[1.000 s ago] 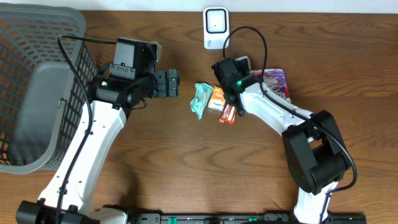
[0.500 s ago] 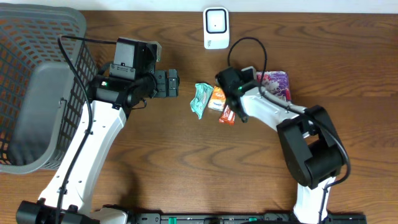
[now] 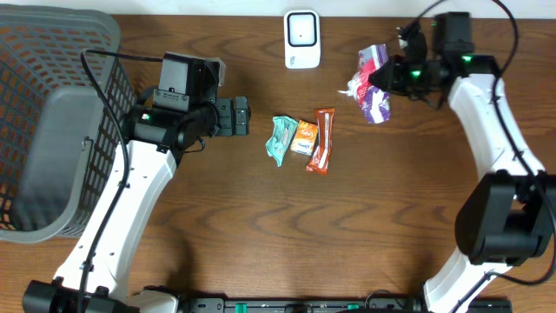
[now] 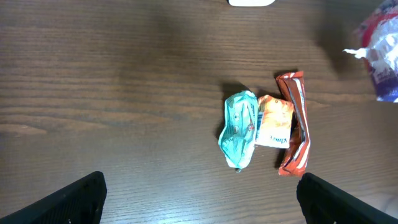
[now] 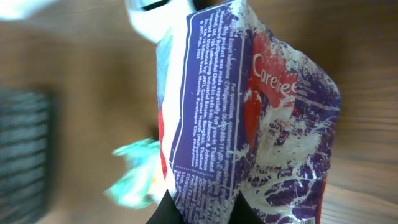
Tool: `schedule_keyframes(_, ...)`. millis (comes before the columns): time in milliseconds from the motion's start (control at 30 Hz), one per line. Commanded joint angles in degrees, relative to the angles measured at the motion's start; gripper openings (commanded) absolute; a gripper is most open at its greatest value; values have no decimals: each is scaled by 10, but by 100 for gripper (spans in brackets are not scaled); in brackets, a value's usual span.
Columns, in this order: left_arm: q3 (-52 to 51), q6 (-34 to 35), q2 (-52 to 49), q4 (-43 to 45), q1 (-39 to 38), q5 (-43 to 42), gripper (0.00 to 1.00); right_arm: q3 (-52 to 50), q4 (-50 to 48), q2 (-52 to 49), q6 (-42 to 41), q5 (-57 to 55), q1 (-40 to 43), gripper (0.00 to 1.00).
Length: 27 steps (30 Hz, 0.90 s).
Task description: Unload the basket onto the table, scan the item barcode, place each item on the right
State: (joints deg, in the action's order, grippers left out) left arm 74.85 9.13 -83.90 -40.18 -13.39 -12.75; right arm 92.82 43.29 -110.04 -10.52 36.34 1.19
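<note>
My R pincer is pinched on the purple-white packet, held up near the scanner, on its R side. Packet's long axis runs approx near-to-far across the table, fine-print side facing my wrist cam. L pincer spread wide.

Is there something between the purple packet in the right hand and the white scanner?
Nothing visible does. Only bare table lies between the purple packet, in the right hand, and the white scanner; the three snacks lie off that line.
</note>
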Motion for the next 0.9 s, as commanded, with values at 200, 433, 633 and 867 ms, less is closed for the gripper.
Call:
schedule_keyframes(200, 3, -3, 0, -1, 2, 3, 98, -76, 12, -97, 16, 209, 110, 17)
schedule_keyframes(433, 3, -3, 0, -1, 2, 3, 98, -12, 96, -68, 16, 24, 165, 56)
schedule_keyframes(633, 3, -3, 0, -1, 2, 3, 98, 56, 145, -53, 35, -134, 156, 82)
schedule_keyframes(867, 3, -3, 0, -1, 2, 3, 98, 38, 124, -54, 155, -133, 151, 99)
